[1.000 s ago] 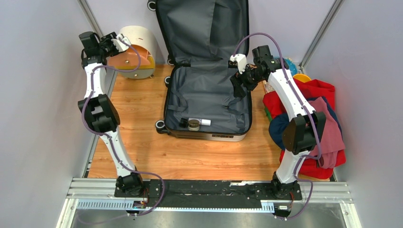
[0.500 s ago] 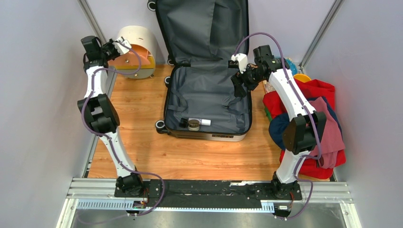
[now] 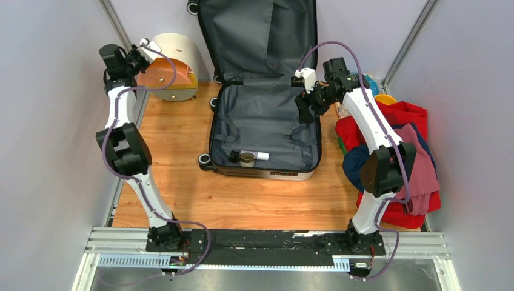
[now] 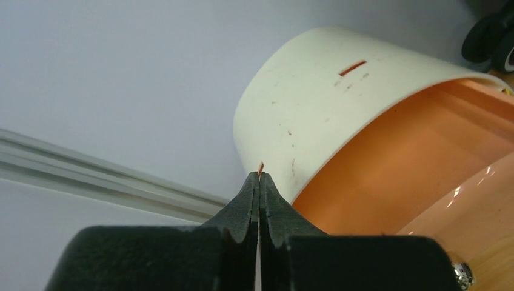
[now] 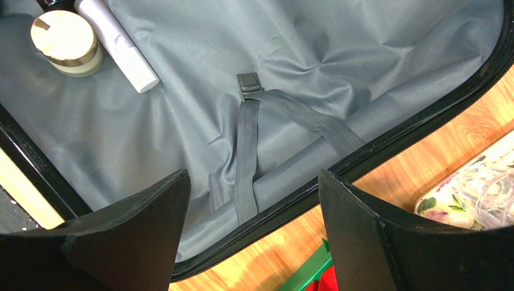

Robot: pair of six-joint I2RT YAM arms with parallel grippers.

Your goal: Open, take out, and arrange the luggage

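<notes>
On my overhead feed the luggage [image 3: 267, 115] lies open on the wooden tabletop [image 3: 242, 200], between the two arms. Its lower half lies flat with the grey lining up, and the lid stands up at the far wall. At the near end of the lower half lie a gold-lidded jar [image 3: 246, 159], a white tube [image 3: 261, 156] and a small dark item [image 3: 233, 156], close together.

My left gripper [image 3: 144, 45] is up at the far left corner, well away from the case, beside the round cream box [image 3: 176, 51]. On its wrist camera the fingers [image 4: 247, 197] are pressed flat together, their tips just at the box's pale curved rim [image 4: 303, 103]. I see a tiny orange speck at the very tip and cannot tell what it is. The box's orange front [image 4: 394, 163] fills the right of that view.

My right gripper [image 3: 301, 106] hangs over the right side of the case's lower half, jaws spread wide and holding nothing. Its wrist view looks down between the fingers [image 5: 151, 206] onto the lining, a grey strap with its buckle [image 5: 248, 82] and the case's black edge [image 5: 424, 124]. The jar and tube show at the top left of that view.

A heap of red clothing [image 3: 400, 121] sits at the right of the table, beside the right arm
</notes>
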